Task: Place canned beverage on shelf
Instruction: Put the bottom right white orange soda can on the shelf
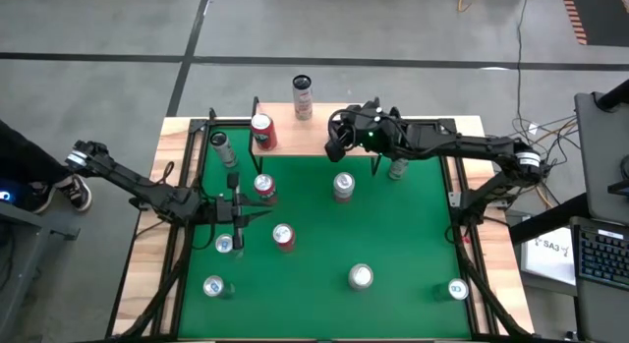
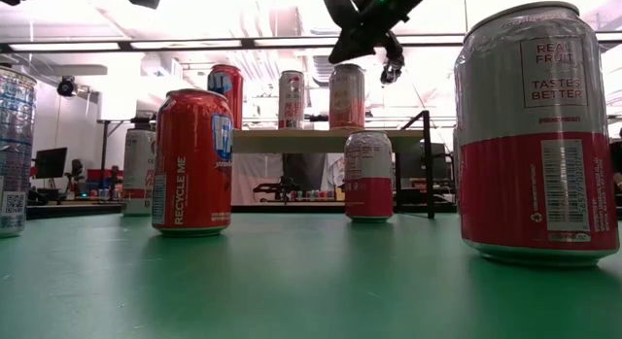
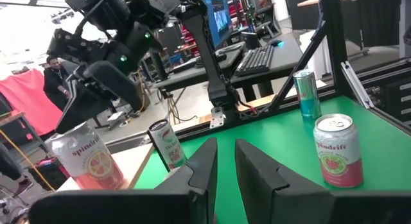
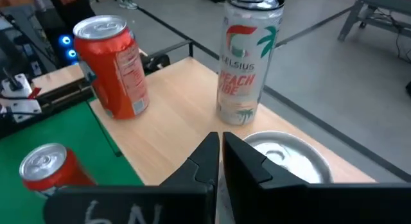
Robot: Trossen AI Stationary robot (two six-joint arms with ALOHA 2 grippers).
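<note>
Right gripper [image 4: 219, 150]: fingers together, empty, above silver can [image 4: 282, 156] on shelf [image 4: 173, 128] | Left gripper [image 3: 225, 163]: nearly closed, empty, over green table [image 1: 393, 235].

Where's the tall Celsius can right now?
In the high view, the tall Celsius can stands upright at the far edge of the shelf, behind the red can and left of the right gripper.

Gripper [image 2: 374, 50]: hanging from above, fingers closed, hovering just over the shelf's rightmost can.
Shelf [image 2: 321, 135]: sitting directly below the gripper, carrying three cans.
Pink-and-silver can [image 2: 347, 96]: standing upright right beneath the gripper.
Red can [image 2: 192, 161]: standing on the green table [image 2: 292, 281], well below and left of the gripper.
</note>
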